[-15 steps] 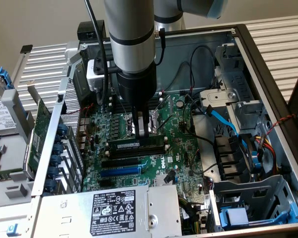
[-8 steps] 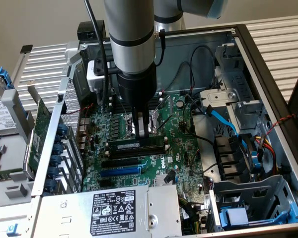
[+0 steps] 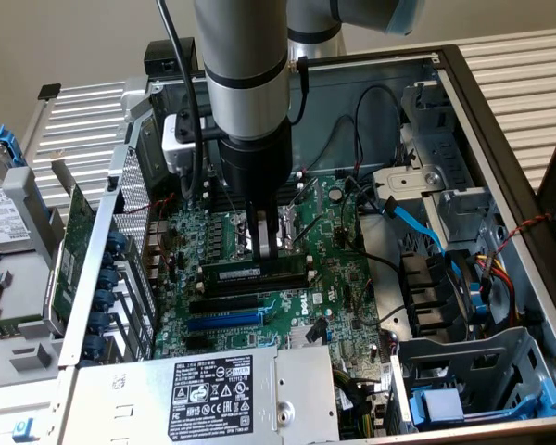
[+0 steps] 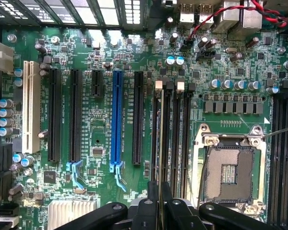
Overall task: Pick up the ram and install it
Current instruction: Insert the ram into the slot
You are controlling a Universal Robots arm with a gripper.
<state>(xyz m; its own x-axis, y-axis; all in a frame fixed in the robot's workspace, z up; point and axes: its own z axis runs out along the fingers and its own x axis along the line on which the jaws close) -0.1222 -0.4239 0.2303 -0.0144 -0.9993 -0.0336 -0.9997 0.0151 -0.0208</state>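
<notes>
The gripper [image 3: 267,243] stands in the middle of the exterior view, its two fingers closed on the top edge of the ram [image 3: 255,274], roughly at the stick's mid-length. The stick lies level, long edge down, across the green motherboard [image 3: 329,311].

In the wrist view the gripper [image 4: 161,200] looks straight down onto the ram [image 4: 162,139]. It shows edge-on as a thin pale line running along one of the black memory slots [image 4: 175,134], in line with the white clip [image 4: 158,85] at that slot's end. I cannot tell whether the stick is already seated or only resting in the slot mouth.

To do this step well, I judge the stick should stay upright and parallel to the slot, so that both ends go down together. The push should be straight down and even, since a tilt could jam one end or strain the board. The end clips need to stand open, and I cannot tell whether they do.

The processor socket [image 4: 229,172] lies just beyond the slots on one side. The blue slot [image 4: 117,120] sits farther off on the other side.
</notes>
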